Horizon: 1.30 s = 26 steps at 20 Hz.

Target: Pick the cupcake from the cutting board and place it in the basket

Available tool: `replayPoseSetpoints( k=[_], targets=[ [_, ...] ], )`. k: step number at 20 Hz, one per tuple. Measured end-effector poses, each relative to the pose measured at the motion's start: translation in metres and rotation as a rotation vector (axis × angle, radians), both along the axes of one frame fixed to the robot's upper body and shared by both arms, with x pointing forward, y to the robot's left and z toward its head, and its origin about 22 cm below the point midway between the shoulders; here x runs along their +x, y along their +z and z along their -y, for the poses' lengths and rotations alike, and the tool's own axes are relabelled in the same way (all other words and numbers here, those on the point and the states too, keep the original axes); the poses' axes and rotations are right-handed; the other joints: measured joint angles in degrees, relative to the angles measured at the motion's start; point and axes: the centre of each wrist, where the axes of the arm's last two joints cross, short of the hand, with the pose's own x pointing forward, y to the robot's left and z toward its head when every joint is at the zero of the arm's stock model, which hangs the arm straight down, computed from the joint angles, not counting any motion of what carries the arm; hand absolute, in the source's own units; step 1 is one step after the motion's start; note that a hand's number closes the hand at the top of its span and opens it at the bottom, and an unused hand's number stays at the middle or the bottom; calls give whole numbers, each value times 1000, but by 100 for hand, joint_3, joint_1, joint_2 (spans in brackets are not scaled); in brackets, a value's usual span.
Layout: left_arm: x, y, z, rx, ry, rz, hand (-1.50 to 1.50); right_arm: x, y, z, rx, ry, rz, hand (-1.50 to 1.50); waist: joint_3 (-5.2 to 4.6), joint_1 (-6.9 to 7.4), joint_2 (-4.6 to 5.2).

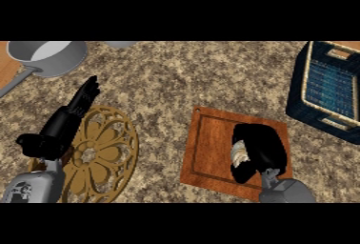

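The right hand is curled round the cupcake, of which only a pale edge is shown; both are placed over the right half of the cutting board. The basket is set up and to the right of the board, apart from it; the left hand is held with fingers straight, well left of the board, above a round trivet; a grey pot is seen far up-left of the board.

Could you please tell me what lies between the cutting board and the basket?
In the head view, only a bare strip of speckled counter separates the cutting board from the basket.
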Motion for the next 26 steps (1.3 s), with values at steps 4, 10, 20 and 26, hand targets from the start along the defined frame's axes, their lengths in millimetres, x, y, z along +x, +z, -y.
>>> replayPoseSetpoints(
  k=[4,10,20,26],
  targets=[
    [-3,3,0,0,-7,0,0,-11,22,-3,59,-25,52,150,8,3,6],
    [1,3,2,-2,0,-8,0,-24,63,-10,341,-47,195,150,14,-14,3],
    [-4,1,2,-3,6,0,0,-72,159,-3,624,-108,525,150,10,-7,-4],
    [-8,-2,5,1,-2,1,0,-65,196,6,579,-189,590,150,8,5,1]
  ],
)
